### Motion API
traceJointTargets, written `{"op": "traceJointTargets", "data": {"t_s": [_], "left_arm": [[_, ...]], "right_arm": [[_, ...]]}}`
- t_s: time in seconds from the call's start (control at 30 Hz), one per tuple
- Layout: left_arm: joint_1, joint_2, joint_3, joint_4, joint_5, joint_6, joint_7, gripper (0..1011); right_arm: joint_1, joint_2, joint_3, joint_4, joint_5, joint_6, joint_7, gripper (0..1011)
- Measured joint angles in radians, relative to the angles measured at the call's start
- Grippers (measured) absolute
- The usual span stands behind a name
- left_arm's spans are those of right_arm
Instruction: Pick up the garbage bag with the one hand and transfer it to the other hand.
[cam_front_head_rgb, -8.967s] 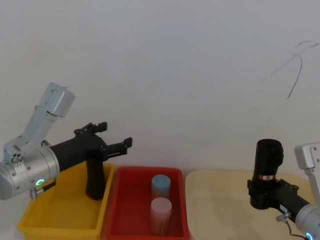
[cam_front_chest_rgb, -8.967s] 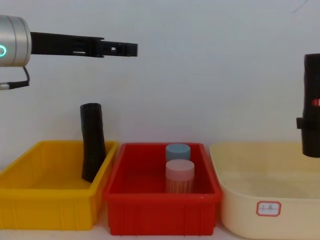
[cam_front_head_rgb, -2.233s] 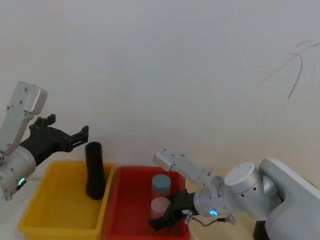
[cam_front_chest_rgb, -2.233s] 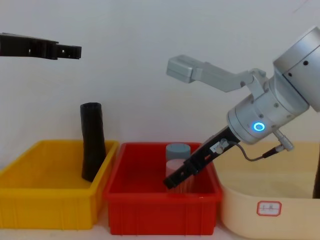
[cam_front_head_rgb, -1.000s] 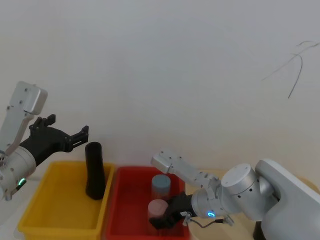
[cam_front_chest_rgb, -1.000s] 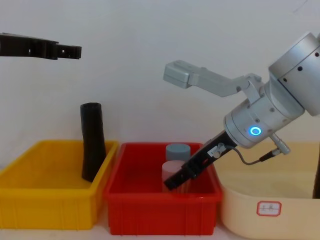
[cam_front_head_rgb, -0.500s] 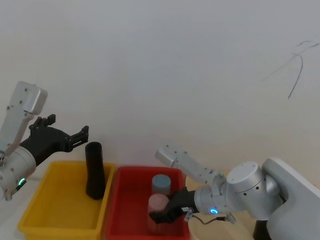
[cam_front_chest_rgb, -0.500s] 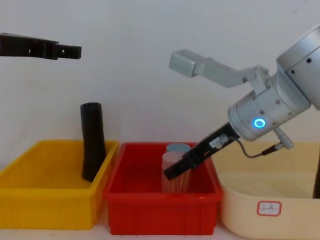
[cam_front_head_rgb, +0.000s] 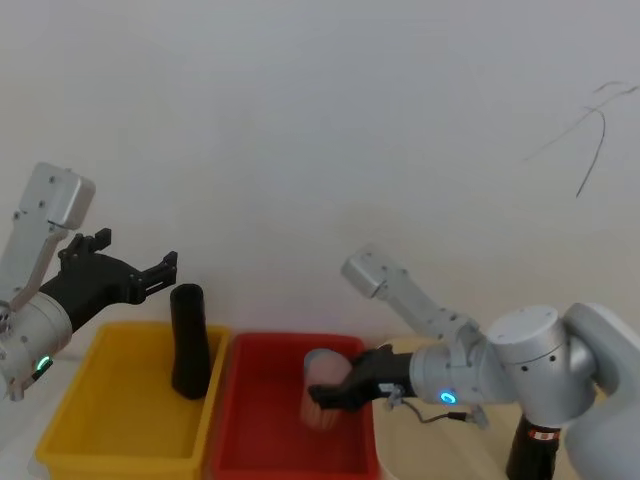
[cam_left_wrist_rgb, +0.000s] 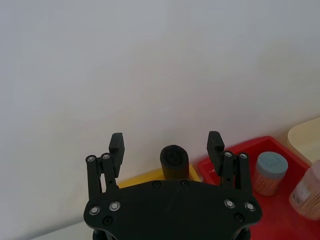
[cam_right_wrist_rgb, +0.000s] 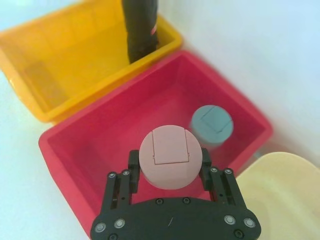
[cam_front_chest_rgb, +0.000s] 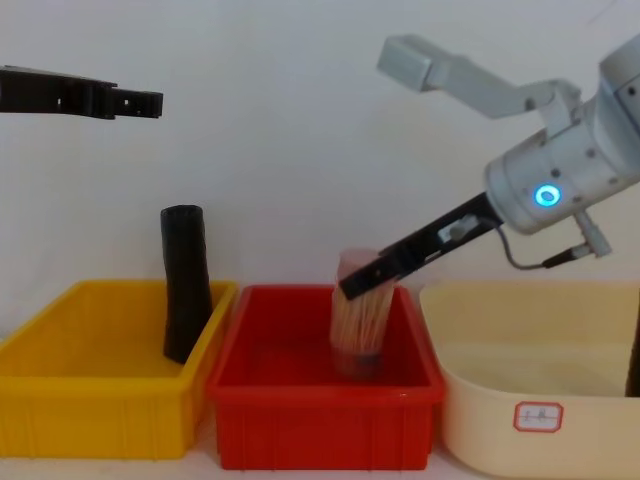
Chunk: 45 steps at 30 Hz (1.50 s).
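A: Where is the garbage bag, and who has it?

B: Nobody. It stands upright low on the right, its red band just showing under the right arm's elbow, apparently in the cream tub. Neither claw touches it.

A: Then what is the right claw squeezing?

B: A pink-lidded jar of sticks. The claw is closed on it just under the lid, and the jar hangs tilted above the red bin. The jar's base looks level with the bin's rim or a little below it. My guess is the tilt comes from the claw reaching in at a slant.

A: And the left claw?

B: Spread wide and empty, held high over the yellow bin, above the black roll that leans against the bin's right wall.

A: Room to move?

B: Plenty of open air above all three containers. The tight spots are the red bin's walls, the blue-lidded jar beside the lifted one, and the tub's near rim. To reach the bag, the right arm would probably have to fold back toward its own elbow.
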Motion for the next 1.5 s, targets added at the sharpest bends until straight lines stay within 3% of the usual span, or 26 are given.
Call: {"op": "traceJointTargets", "data": {"t_s": [0.53,0.83,1.17,1.5], "left_arm": [[0.000,0.000,0.000,0.000,0.000,0.000,0.000,1002],[0.000,0.000,0.000,0.000,0.000,0.000,0.000,1002],[0.000,0.000,0.000,0.000,0.000,0.000,0.000,1001],[0.000,0.000,0.000,0.000,0.000,0.000,0.000,1002]], "right_arm": [[-0.048,0.039,0.156,-0.132,0.084,0.042,-0.074,669],[-0.089,0.083,0.249,-0.231,0.125,0.078,-0.123,669],[-0.143,0.129,0.289,-0.310,0.146,0.125,-0.146,669],[-0.196,0.143,0.280,-0.317,0.152,0.139,-0.162,669]]}}
